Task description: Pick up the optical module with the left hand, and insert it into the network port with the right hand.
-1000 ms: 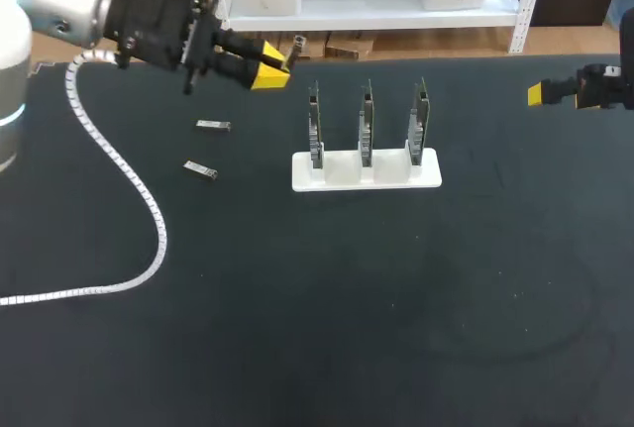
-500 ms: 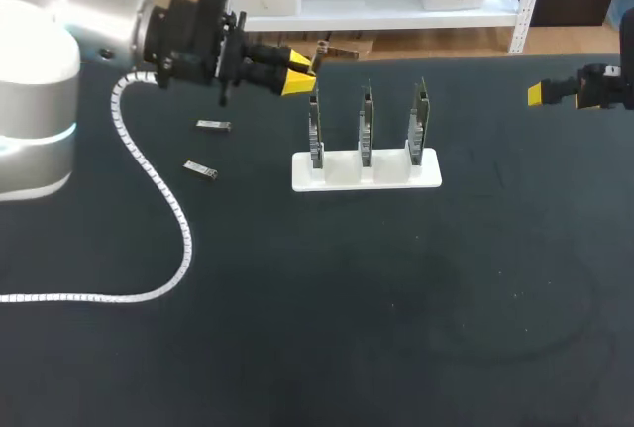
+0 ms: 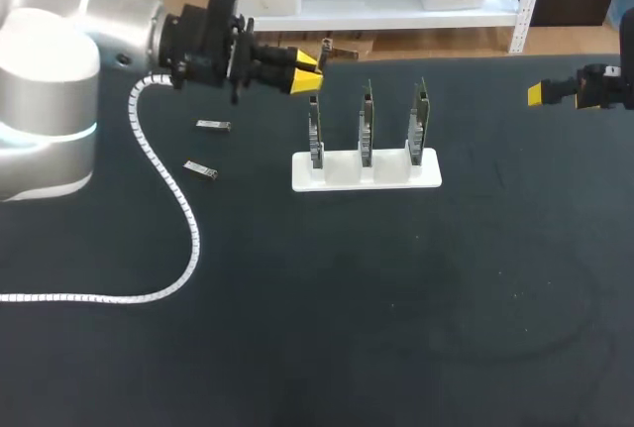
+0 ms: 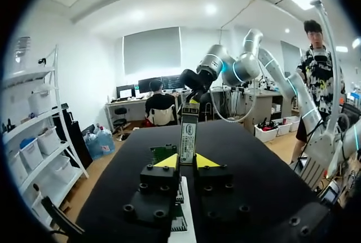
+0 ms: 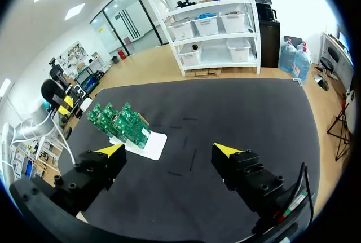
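Between tips of left gripper [image 4: 186, 162], optical module [image 4: 189, 129]

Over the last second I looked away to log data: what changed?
The left tool, shut on the optical module, carried it to its right, toward the white rack of boards. The right tool, the rack and two loose modules on the table stayed put.

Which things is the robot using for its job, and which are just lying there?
For the job:
- optical module, pinched in the left gripper
- white stand with three green boards
- right gripper, open, away from the stand

Just lying there:
- two small silver pieces, flat on the table beside the stand, nothing touching them
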